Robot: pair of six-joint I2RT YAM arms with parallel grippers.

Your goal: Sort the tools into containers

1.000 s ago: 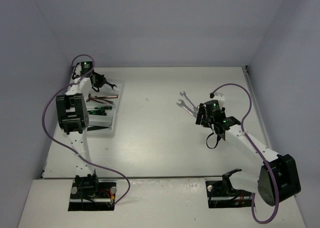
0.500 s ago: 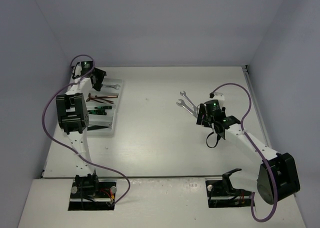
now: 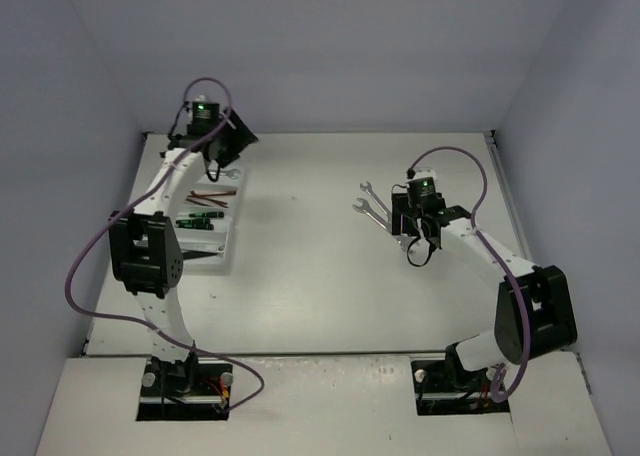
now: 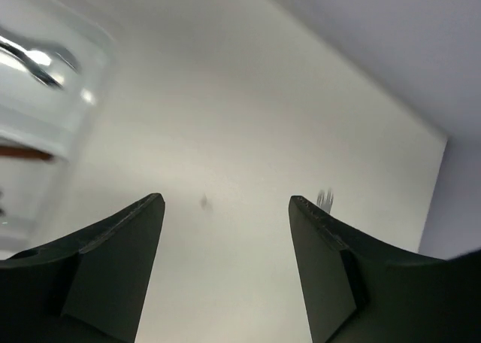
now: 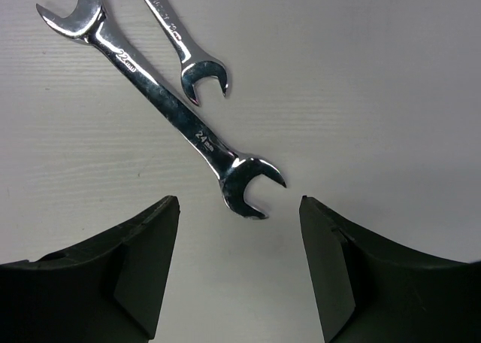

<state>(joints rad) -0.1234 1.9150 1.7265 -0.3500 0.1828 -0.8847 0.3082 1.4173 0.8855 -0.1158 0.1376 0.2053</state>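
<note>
Two silver steel open-ended wrenches lie side by side, centre-right in the top view: the longer wrench (image 5: 161,102) stamped 22/24 and the shorter wrench (image 5: 174,36). They look stiff, weighty and slick, flat on the pale surface (image 3: 300,266), so pinch mid-shaft. Over the long one's lower head hovers the right gripper (image 5: 237,207), fingers spread. Upper left, the left gripper (image 4: 225,207), also spread and empty, sits by the white plastic tray (image 3: 207,259).

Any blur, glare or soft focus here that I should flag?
Left wrist: the tray and the stored wrench are blurred, with glare spots on the plastic. Right wrist: sharp, the size stamps on the large wrench readable, bright highlights on it and the small wrench. Top external: even light, faint shadows.
</note>
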